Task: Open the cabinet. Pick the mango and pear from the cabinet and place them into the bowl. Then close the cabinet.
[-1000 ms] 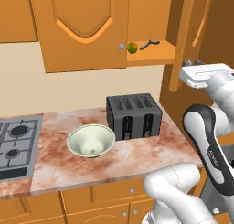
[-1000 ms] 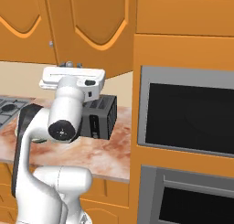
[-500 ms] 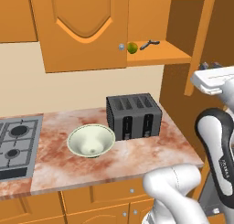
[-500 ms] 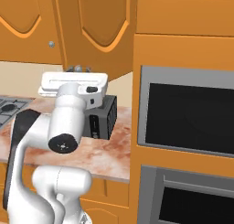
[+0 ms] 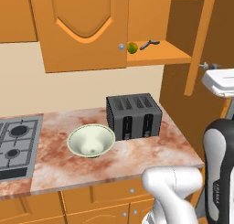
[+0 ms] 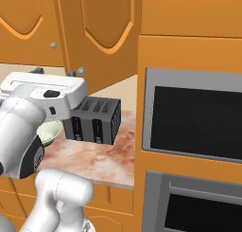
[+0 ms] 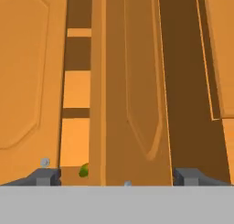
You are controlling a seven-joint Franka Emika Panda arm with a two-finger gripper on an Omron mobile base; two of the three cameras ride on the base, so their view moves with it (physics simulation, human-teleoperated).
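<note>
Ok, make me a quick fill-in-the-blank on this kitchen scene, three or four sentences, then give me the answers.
1. On the counter, the bowl sits between the stove and the black ____.
2. The bowl holds ____ fruit.
3. The right door of the cabinet stands ____.
4. On the cabinet shelf, the green fruit beside the left door's knob is the ____.

Missing words: toaster; no; open; pear

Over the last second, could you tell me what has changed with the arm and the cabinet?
The hand has drawn back to the right of the cabinet, and the gripper now stands open with the swung-out door's edge between its fingertips, its knob let go. The pear, bowl and toaster stayed put.
</note>
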